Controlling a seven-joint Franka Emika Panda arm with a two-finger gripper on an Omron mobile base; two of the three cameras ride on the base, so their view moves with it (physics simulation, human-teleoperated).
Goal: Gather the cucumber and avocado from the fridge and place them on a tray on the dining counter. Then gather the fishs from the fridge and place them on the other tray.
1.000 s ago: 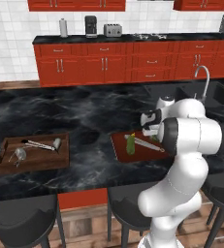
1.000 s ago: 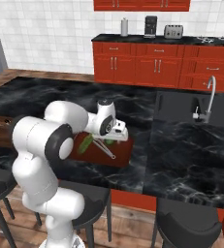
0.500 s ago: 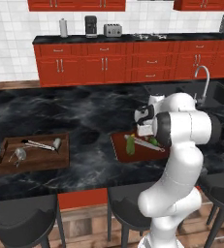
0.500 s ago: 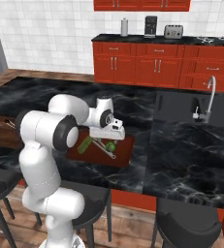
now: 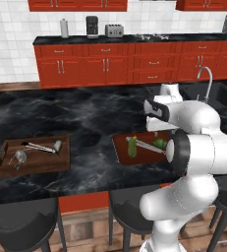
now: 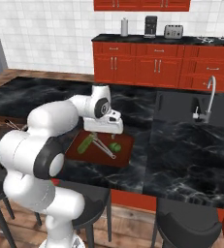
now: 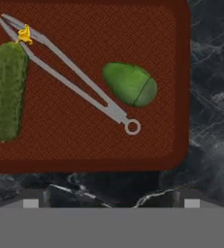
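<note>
Two trays sit on the dark marble surface (image 5: 85, 118): the right tray (image 5: 121, 150), a dark red-brown one below the hand, and the left tray (image 5: 7, 167), a wooden one well apart from it toward the left in the left base view. On the right tray lie three things: the cucumber (image 7: 7, 89), the avocado (image 7: 130, 84) and a pair of metal tongs (image 7: 74, 80). The tongs run aslant between the two vegetables, their tips close by the cucumber's yellow-flowered end, their ring end just beside the avocado. The cucumber (image 5: 131, 147) lies on the left part of the tray and the avocado (image 5: 159, 143) toward its right, apart from one another. The pincer (image 7: 111, 201) hangs above the near edge of this tray with its tips spread wide, holding nothing; the white hand shows over the tray in the right base view. The left tray carries some metal utensils (image 5: 39, 146), too small to name surely. Red cabinets (image 5: 110, 64) line the far wall, and a sink faucet (image 6: 208, 97) stands at the right.
</note>
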